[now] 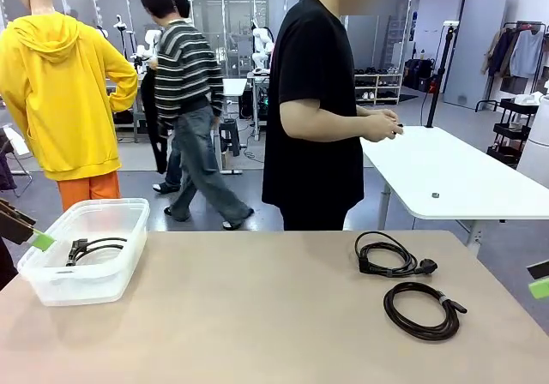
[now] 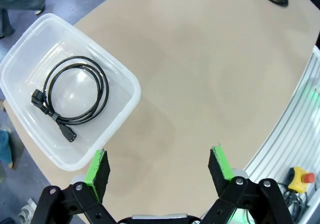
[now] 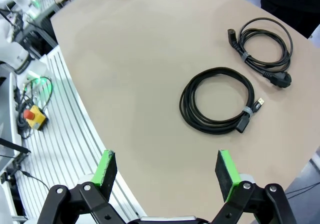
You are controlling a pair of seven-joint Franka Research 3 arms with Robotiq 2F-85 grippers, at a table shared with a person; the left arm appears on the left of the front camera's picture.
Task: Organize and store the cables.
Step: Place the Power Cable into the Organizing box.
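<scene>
Two coiled black cables lie on the tan table at the right. The nearer cable (image 1: 423, 310) (image 3: 217, 106) is thicker, with a pale band. The farther cable (image 1: 391, 255) (image 3: 263, 49) is thinner, with plug ends. A third coiled cable (image 1: 93, 249) (image 2: 74, 95) rests inside the clear plastic bin (image 1: 51, 281) (image 2: 127, 79) at the table's left. My left gripper (image 2: 159, 166) hovers open above the table beside the bin; its green pad (image 1: 40, 241) shows at the left edge. My right gripper (image 3: 167, 170) is open above the table's near right edge, short of the thick cable.
A person in a black shirt (image 1: 316, 110) stands at the far side, hands together at waist height. A white table (image 1: 463, 178) stands behind on the right. A red emergency button (image 3: 34, 118) sits on the ribbed rail below the table edge.
</scene>
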